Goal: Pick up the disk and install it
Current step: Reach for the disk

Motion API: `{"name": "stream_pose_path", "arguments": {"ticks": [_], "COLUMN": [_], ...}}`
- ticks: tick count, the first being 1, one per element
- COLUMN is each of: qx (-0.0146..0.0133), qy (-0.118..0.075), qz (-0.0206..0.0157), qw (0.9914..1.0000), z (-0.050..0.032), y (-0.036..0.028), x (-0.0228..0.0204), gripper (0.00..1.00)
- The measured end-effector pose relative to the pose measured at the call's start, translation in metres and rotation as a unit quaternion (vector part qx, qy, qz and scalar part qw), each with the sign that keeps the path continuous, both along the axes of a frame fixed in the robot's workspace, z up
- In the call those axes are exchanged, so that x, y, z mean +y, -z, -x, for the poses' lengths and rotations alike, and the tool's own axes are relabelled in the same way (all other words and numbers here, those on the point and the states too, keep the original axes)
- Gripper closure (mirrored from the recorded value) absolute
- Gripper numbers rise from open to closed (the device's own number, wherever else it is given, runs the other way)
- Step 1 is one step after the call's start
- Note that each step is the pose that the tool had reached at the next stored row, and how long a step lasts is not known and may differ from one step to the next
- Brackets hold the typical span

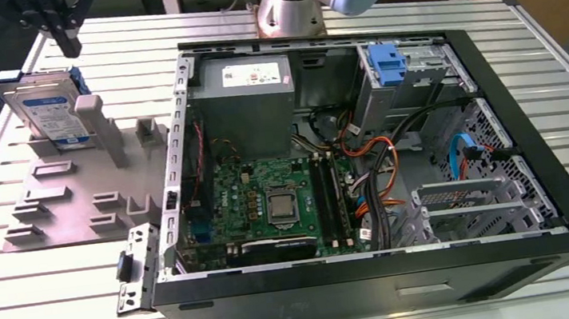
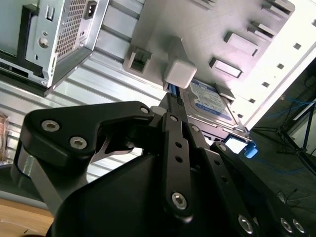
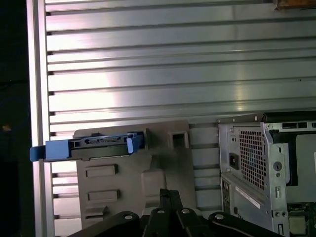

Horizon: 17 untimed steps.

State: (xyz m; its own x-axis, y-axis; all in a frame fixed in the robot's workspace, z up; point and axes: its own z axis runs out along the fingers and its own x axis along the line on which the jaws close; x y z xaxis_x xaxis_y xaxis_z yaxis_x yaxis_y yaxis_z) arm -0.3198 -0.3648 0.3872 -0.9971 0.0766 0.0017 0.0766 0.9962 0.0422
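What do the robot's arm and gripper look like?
The arm is a silver-grey tube with a light blue cap on its joint. The gripper is matte black, built of flat angular links held by round silver screws, and it narrows toward its tip.

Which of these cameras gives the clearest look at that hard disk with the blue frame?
The exterior view: the disk stands on edge in the grey holder, label face showing. The second wrist view shows part of its label; the first wrist view sees the disk edge-on.
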Motion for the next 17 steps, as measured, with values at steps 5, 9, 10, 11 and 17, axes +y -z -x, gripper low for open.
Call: {"name": "stream_pose_path", "arguments": {"ticks": [5,9,10,11,17], "qx": [0.0000,0.0000,0.0000,0.0000,0.0000], "qy": [0.000,0.000,0.000,0.000,0.000], "qz": [0.0000,0.0000,0.0000,0.0000,0.0000], "qw": [1.00000,1.00000,1.00000,1.00000,1.00000], "z": [0.0051,0.0054,0.0054,0.0054,0.0057], "y": [0.0002,0.0002,0.0002,0.0002,0.0002], "x": [0.0016,0.0016,0.0016,0.0016,0.0017], "gripper": [0.89,0.89,0.89,0.89,0.89]}}
